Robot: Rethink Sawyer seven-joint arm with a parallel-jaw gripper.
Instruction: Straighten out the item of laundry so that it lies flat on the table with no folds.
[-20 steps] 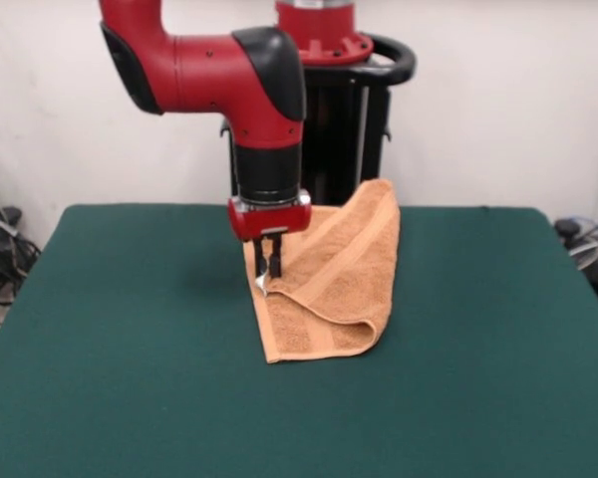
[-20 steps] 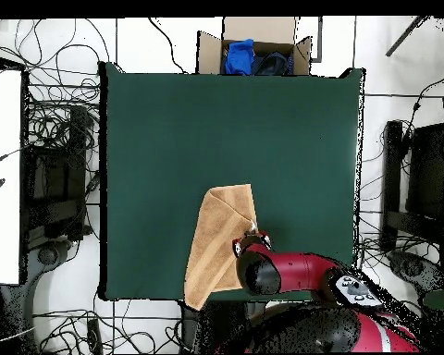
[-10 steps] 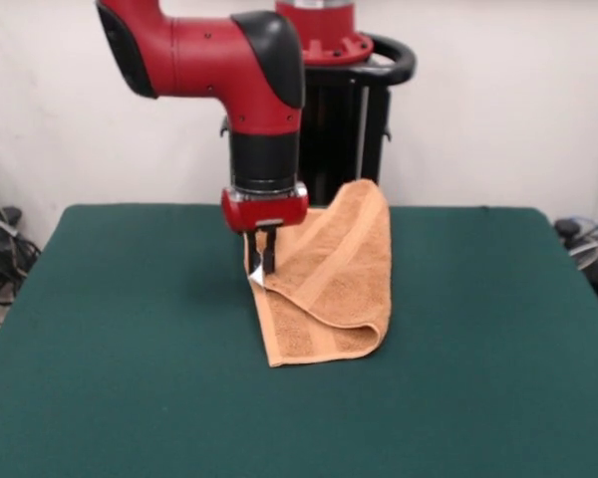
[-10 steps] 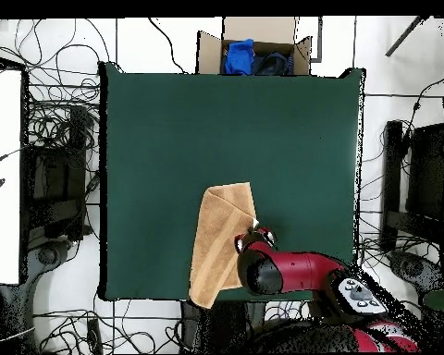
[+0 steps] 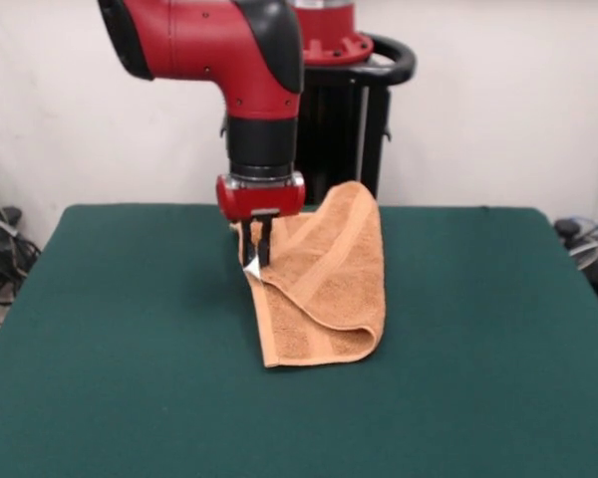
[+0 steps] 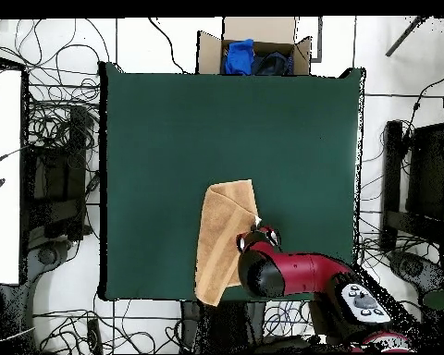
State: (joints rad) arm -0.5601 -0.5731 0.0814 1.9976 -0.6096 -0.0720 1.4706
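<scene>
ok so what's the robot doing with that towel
The red arm's gripper is shut on the towel at the corner with the white tag, holding that corner up off the green table. The towel is not flat yet: it is folded over on itself, with a rounded fold along one side. In the overhead view it lies near the table edge closest to the robot's base.

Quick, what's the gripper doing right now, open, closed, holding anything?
Gripper: closed on the orange-tan towel at its corner with the white tag.
</scene>
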